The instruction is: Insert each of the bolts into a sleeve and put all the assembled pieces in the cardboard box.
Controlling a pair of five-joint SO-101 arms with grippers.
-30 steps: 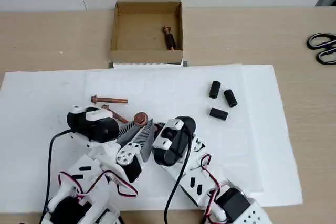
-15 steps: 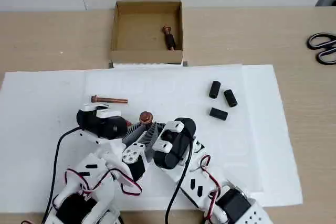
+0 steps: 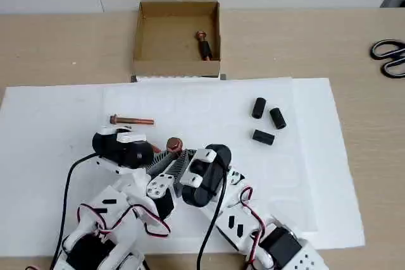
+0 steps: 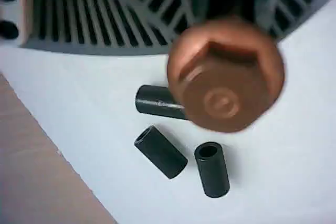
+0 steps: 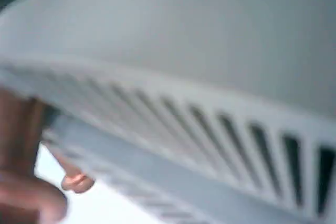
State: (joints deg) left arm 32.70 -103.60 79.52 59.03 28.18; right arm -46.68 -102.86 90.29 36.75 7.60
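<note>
White paper point(image 3: 44, 131) | left fingers point(image 3: 159, 162) clamped on bolt point(image 3: 174, 144) | three sleeves point(image 3: 264, 136) on paper

bolt point(image 4: 226, 77) shank: hidden behind head | sleeve point(image 4: 155, 101): end hidden by bolt | scissors point(image 3: 389, 57): cut off at edge
</note>
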